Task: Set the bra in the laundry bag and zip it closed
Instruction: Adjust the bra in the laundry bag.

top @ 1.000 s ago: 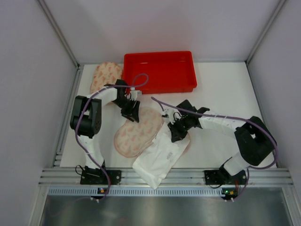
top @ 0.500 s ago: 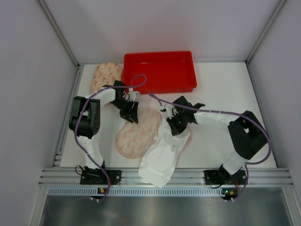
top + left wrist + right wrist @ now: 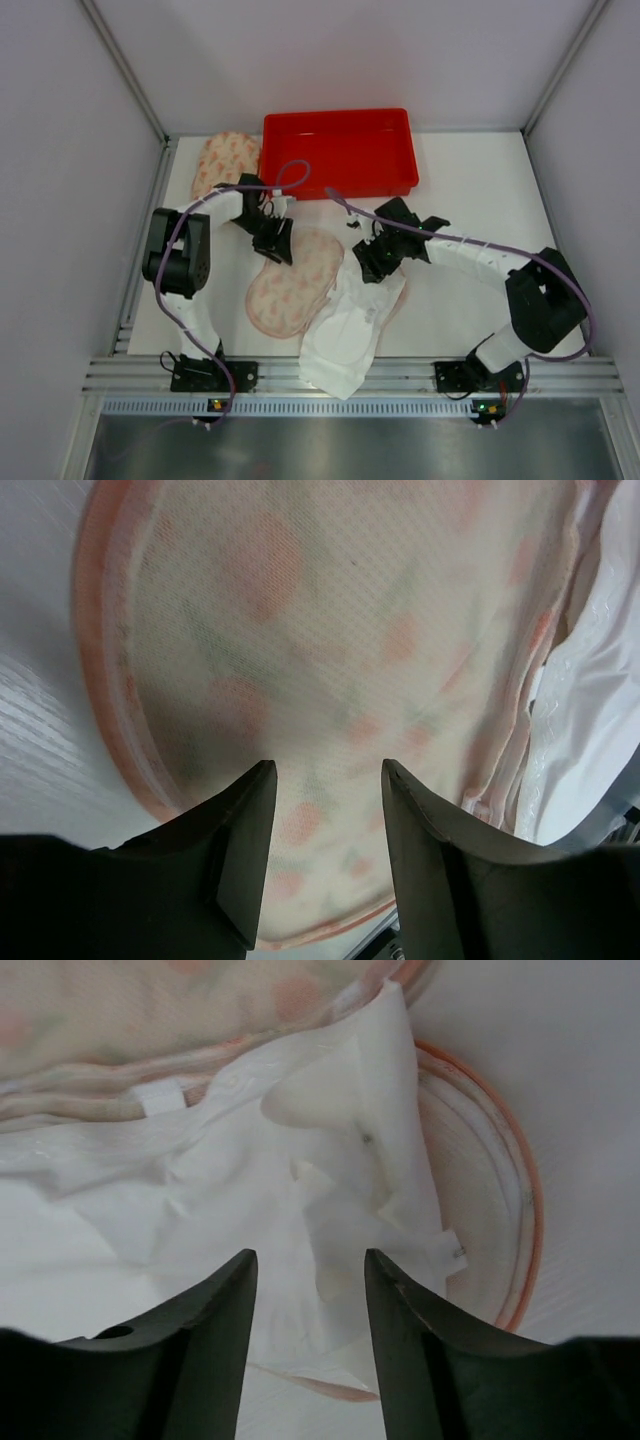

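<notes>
Saw bra (image 3: 345,335) draped half over opened laundry bag (image 3: 285,290), nr table's (image 3: 470,200) front edge, not tucked in. L gripper (image 3: 327,770) jaws apart over mesh, empty; R gripper (image 3: 307,1257) likewise above bra. Left undone: tucking, zipping.

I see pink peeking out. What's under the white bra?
Under the bra, a round, pink-rimmed part of the laundry bag peeks out along one edge. The bra covers only part of the bag, most of which lies in plain view beside it.
</notes>
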Available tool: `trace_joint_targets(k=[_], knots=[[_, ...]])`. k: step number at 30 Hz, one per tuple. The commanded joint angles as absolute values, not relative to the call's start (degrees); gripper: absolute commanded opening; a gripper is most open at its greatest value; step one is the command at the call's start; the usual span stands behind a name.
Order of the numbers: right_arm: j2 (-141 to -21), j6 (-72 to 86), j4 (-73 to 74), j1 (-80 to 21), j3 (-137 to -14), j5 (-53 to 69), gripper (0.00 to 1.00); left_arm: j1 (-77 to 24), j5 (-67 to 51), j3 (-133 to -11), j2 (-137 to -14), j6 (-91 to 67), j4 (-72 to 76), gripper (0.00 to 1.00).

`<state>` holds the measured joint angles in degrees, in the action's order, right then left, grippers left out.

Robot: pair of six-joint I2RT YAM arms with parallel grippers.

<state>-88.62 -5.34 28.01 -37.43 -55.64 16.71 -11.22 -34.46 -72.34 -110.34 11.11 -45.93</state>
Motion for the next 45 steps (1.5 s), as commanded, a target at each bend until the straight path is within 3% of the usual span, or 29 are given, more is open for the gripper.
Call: trace_joint_targets(k=[1,9,13,17,22,29,34,38,45], knots=[[-82.8,-5.5,27.5,-35.3,-58.9,26.3,0.50,-10.3,-39.8,-70.6,-103.4,14.3,-44.7,0.52],[-79.3,-0.7,26.0,-23.9,-59.6,31.4,0.55,-6.6,-44.9,-65.8,-88.6,16.2,-41.2,0.53],[-83.5,-0.4,27.4,-20.1,-60.5,28.5,0.54,-7.1,-45.8,-59.4,-75.8,28.2,-42.7,0.54],[-90.2,-0.4,29.1,-18.5,-61.5,28.9,0.54,-20.4,-34.9,-50.9,-64.0,52.1,-51.7,0.52],[-93.3,2.0,29.0,-18.2,-61.5,30.2,0.55,-34.9,-30.3,-41.9,-51.0,60.7,-55.3,0.48],[-96.9,1.8,30.8,-18.2,-62.8,31.7,0.57,-63.2,-25.2,-41.1,-56.9,57.0,-54.8,0.44],[-91.5,2.3,29.1,-18.0,-61.4,35.2,0.53,-72.0,-26.5,-41.3,-61.8,51.1,-50.8,0.47],[-91.0,2.4,29.2,-18.1,-60.5,34.7,0.52,-80.4,-19.6,-36.8,-62.7,45.8,-41.7,0.47],[-94.0,1.3,29.8,-18.1,-60.8,34.9,0.51,-85.7,-15.0,-34.6,-68.5,41.0,-33.3,0.42]])
